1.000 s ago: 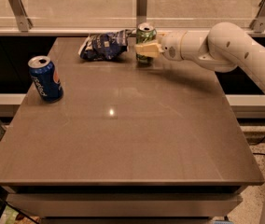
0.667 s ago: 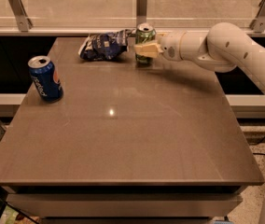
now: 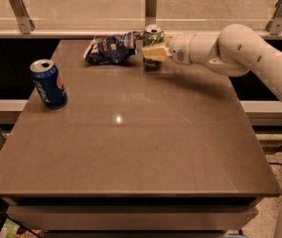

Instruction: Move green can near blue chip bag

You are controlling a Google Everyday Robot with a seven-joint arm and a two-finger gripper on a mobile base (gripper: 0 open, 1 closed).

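Observation:
The green can (image 3: 153,35) stands upright near the far edge of the table, its silver top showing. The blue chip bag (image 3: 110,48) lies crumpled just left of it, nearly touching. My gripper (image 3: 151,53) reaches in from the right on a white arm, and its pale fingers (image 3: 154,52) are around the can's lower body. The fingers are opening around the can, which rests on or just above the tabletop.
A blue Pepsi can (image 3: 48,83) stands upright near the table's left edge. The brown table (image 3: 131,148) ends at a glass-and-rail barrier (image 3: 151,6) behind the can and bag. My white arm (image 3: 240,48) spans the far right side.
The arm, can and bag stand about where they were a second ago; the fingers are now opening.

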